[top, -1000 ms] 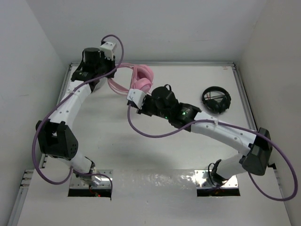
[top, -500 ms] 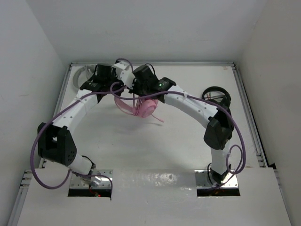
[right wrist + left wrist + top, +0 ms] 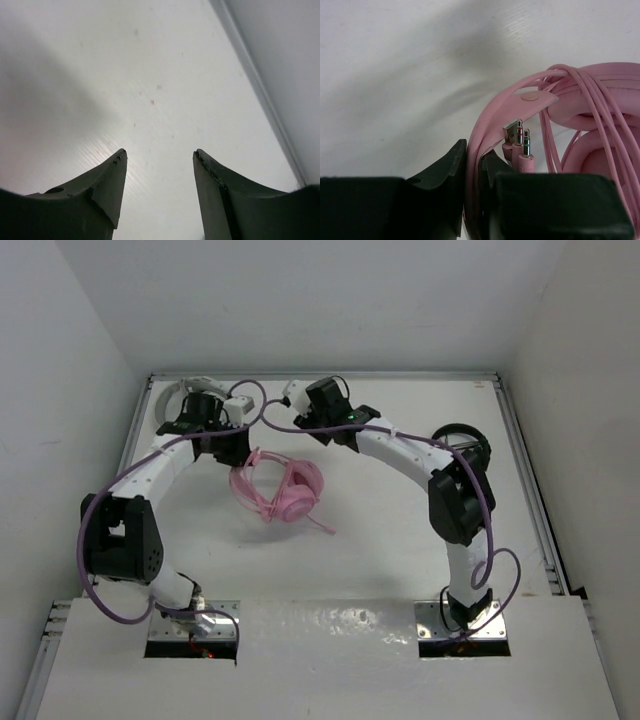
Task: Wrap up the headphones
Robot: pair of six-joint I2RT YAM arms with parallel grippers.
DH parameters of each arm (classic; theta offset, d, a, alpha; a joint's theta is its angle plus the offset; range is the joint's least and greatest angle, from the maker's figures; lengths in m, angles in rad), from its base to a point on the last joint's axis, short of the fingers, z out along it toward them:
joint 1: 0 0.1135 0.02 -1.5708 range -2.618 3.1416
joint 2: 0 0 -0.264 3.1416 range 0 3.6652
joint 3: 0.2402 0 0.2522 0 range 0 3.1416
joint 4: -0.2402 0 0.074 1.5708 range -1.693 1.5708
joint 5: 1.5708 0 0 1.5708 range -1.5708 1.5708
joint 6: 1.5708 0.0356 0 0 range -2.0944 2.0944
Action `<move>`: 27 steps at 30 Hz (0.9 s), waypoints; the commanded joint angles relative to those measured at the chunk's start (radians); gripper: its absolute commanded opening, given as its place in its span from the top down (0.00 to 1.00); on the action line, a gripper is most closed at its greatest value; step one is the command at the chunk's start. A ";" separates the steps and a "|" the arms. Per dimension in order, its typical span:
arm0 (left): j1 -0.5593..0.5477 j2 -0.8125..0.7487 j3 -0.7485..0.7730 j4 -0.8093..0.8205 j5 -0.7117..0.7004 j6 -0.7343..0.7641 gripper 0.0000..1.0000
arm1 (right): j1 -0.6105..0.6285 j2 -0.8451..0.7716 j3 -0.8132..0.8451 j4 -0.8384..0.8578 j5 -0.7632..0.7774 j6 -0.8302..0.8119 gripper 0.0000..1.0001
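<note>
Your left gripper (image 3: 472, 160) is clamped on the headband (image 3: 495, 115) of the headphones (image 3: 285, 490), which hang over mid-table, left of centre. That pinch holds them while the cable (image 3: 587, 107) loops over the band, with the plugs (image 3: 520, 145) loose beside the jaws. Your right gripper (image 3: 160, 155) is spread and empty over the table (image 3: 150, 75), apparently free to fetch the loose end.
</note>
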 commanded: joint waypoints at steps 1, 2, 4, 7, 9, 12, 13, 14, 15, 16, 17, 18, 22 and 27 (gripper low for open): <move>0.055 -0.048 0.022 0.019 0.045 0.033 1.00 | -0.046 0.014 -0.066 -0.002 0.063 0.047 0.45; 0.063 -0.049 0.018 -0.002 0.034 0.042 1.00 | -0.051 0.003 -0.083 0.003 0.045 0.070 0.45; 0.089 -0.052 0.012 -0.019 0.029 0.061 1.00 | -0.053 -0.011 -0.100 0.015 0.029 0.089 0.42; 0.165 -0.045 0.018 -0.050 0.018 0.098 1.00 | -0.053 -0.041 -0.127 0.024 -0.012 0.151 0.39; 0.268 -0.034 0.010 -0.054 0.041 0.118 1.00 | -0.051 -0.113 -0.175 0.045 -0.102 0.194 0.36; 0.447 -0.008 -0.017 -0.054 0.127 0.153 1.00 | -0.048 -0.178 -0.260 0.098 -0.153 0.239 0.34; 0.531 -0.002 -0.039 -0.048 0.156 0.165 1.00 | -0.045 -0.222 -0.285 0.133 -0.162 0.248 0.34; 0.572 0.010 -0.054 -0.036 0.172 0.168 1.00 | -0.043 -0.242 -0.310 0.151 -0.169 0.253 0.33; 0.612 0.018 -0.068 -0.010 0.185 0.174 1.00 | -0.043 -0.262 -0.360 0.170 -0.176 0.256 0.33; 0.676 0.040 -0.094 0.005 0.196 0.174 1.00 | -0.043 -0.300 -0.383 0.202 -0.204 0.253 0.33; 0.705 0.053 -0.108 0.046 0.201 0.168 1.00 | -0.042 -0.317 -0.403 0.214 -0.215 0.250 0.33; 0.736 0.067 -0.122 0.070 0.205 0.162 1.00 | -0.042 -0.331 -0.435 0.234 -0.219 0.251 0.32; 0.840 0.179 -0.152 0.145 0.175 0.162 0.95 | -0.042 -0.394 -0.482 0.239 -0.231 0.254 0.32; 0.847 0.218 -0.175 0.168 0.029 0.199 0.05 | -0.042 -0.454 -0.543 0.253 -0.221 0.267 0.19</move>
